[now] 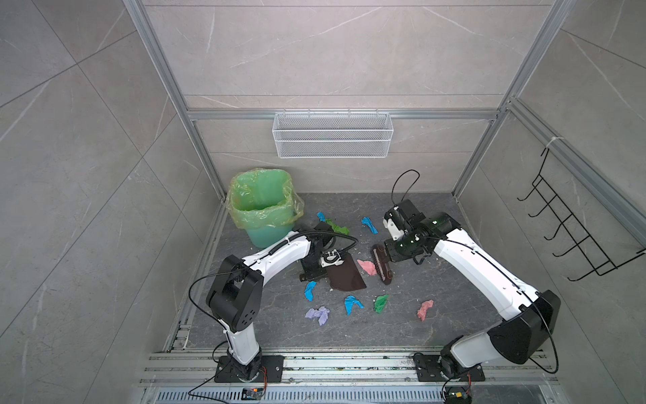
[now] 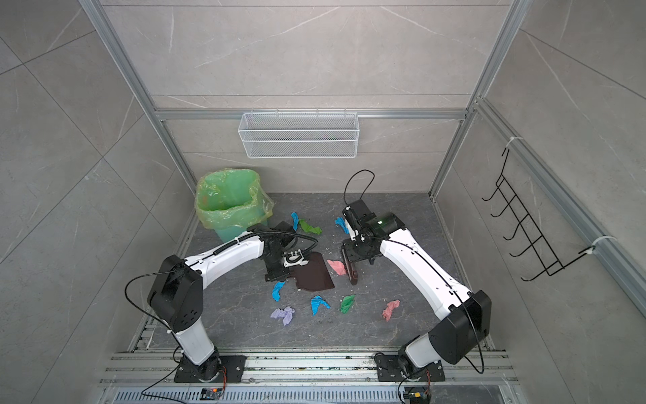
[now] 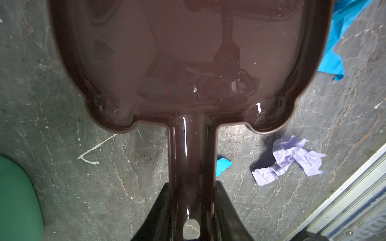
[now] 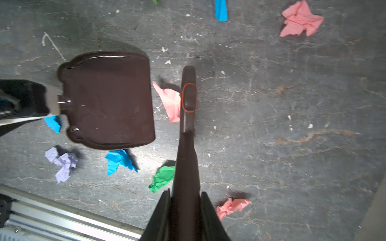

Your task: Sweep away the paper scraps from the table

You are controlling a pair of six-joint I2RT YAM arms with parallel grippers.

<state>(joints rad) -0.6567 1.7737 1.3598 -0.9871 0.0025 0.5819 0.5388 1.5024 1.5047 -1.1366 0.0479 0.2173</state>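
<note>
My left gripper [image 3: 192,185] is shut on the handle of a dark brown dustpan [image 1: 346,276], which lies flat on the table [image 1: 402,332]. In my right gripper [image 4: 186,194], also shut, is the handle of a matching brush [image 4: 187,125]. The brush head rests just right of the pan's open edge. A pink paper scrap [image 4: 170,102] lies between brush and pan, touching the brush. Other paper scraps are spread about: blue [image 1: 309,291], blue [image 1: 352,304], green [image 1: 381,302], pink [image 1: 424,309] and lavender [image 1: 318,314] in front, and blue, blue [image 1: 369,225] and green [image 1: 337,227] behind. The pan holds nothing.
A bin [image 1: 262,206] lined with a green bag stands at the back left, close behind the left arm. A white wire basket [image 1: 332,134] hangs on the back wall and a black hook rack [image 1: 573,227] on the right wall. Aluminium rails [image 1: 349,363] edge the front.
</note>
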